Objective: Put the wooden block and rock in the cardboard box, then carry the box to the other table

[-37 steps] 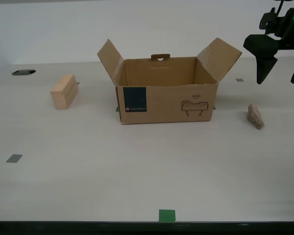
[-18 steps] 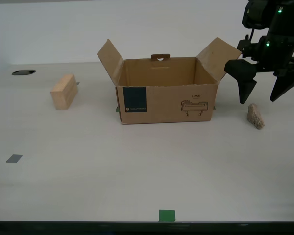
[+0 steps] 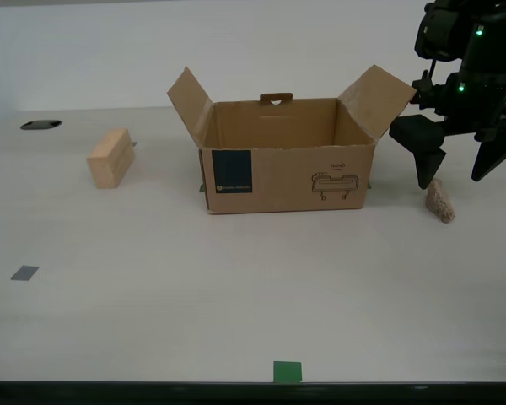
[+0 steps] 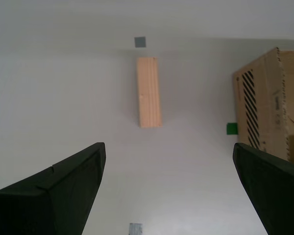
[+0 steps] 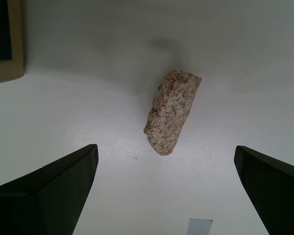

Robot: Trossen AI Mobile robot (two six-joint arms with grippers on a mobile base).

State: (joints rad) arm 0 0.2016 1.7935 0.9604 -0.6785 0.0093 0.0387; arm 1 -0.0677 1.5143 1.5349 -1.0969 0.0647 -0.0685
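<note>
The cardboard box (image 3: 287,173) stands open on the table with its flaps up, and nothing shows inside it. In the exterior view the wooden block (image 3: 110,158) lies to its left and the rock (image 3: 440,201) to its right. My first gripper (image 3: 452,175) hangs open just above the rock (image 5: 172,111), its fingers (image 5: 49,186) spread to either side. My second gripper (image 4: 169,144) is open too, above the table and facing the wooden block (image 4: 149,92), with a box wall (image 4: 264,107) beside it. Only a small dark tip of it shows in the exterior view. The other table is out of view.
Grey tape squares (image 3: 24,272) and a green tape mark (image 3: 287,371) dot the smooth off-white table (image 3: 236,287). A dark oval hole (image 3: 40,125) lies at the exterior view's far left. A green mark (image 4: 231,129) sits at the box's foot.
My first gripper has come down and moved toward the exterior view's left, from high at the right edge to just above the rock. Box, block and rock have not moved.
</note>
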